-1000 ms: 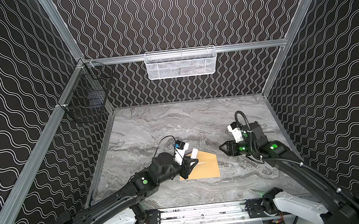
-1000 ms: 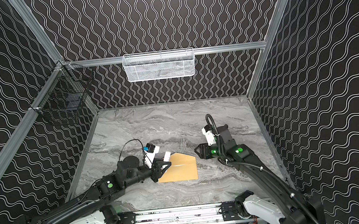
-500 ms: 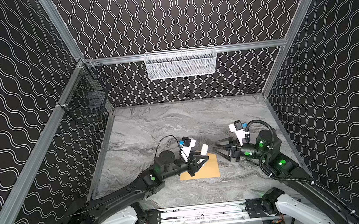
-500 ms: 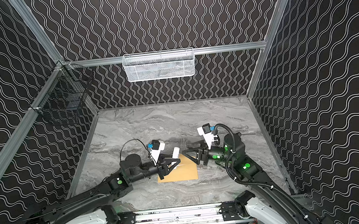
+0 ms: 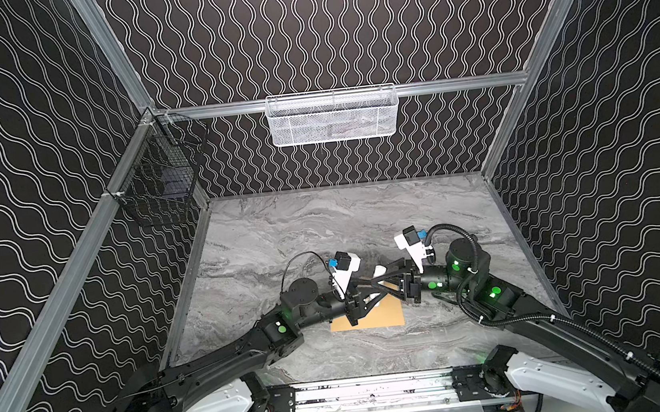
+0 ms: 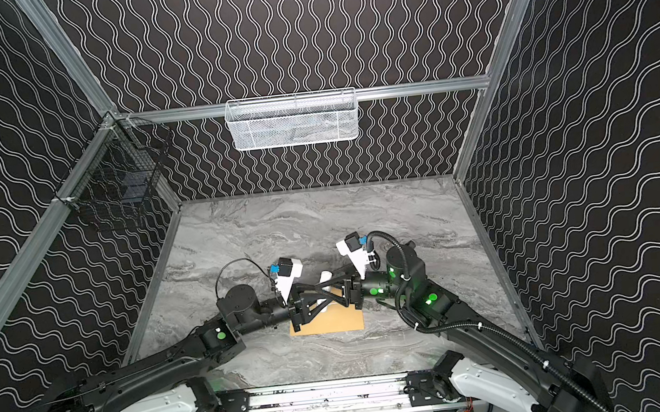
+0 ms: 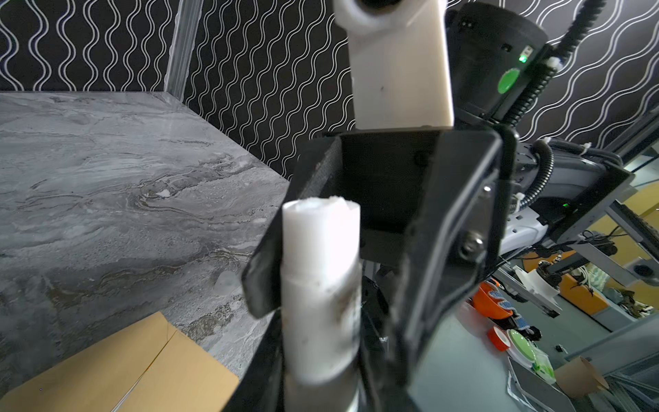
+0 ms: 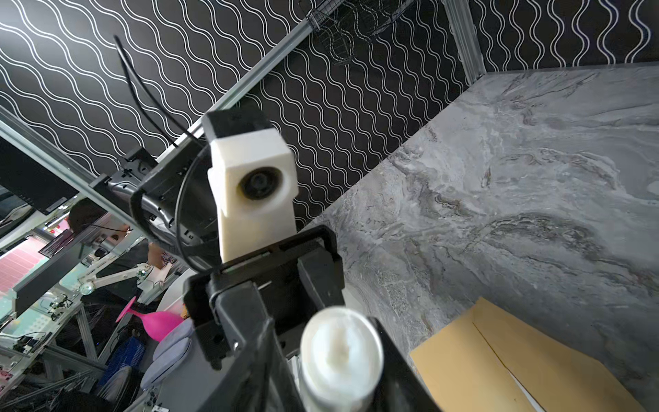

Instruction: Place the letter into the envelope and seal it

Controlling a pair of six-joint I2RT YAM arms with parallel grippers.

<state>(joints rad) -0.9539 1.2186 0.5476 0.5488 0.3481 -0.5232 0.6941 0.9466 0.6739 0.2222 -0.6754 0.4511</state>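
The right gripper point(image 5: 379, 280) has swung in from the right side of the marble table point(image 5: 322, 224). In both top views it now meets the left gripper point(image 5: 371, 292) nose to nose at lower centre, over the upper part of the tan envelope point(image 5: 385, 314). A second ago it hung well apart from both. Its jaws, spread wide half a second back, have narrowed round the upper end of the white glue stick point(image 5: 379, 270), which the left gripper holds clamped and tilted.

In the left wrist view the glue stick point(image 7: 321, 285) rises through the middle of the frame. The right gripper's fingers point(image 7: 265, 271) flank it, one touching its side and the other with a dark gap beside it, so I judge the stick is not yet pinched. The envelope point(image 7: 107, 374) lies flat at lower left.

In the right wrist view the stick's round end point(image 8: 340, 356) faces the camera at bottom centre, with the envelope point(image 8: 517, 364) at lower right.

The letter lies nowhere on the open table, so it is probably already inside, though that cannot be confirmed. With both grippers on the stick, I judge that gluing the flap is the step in hand.
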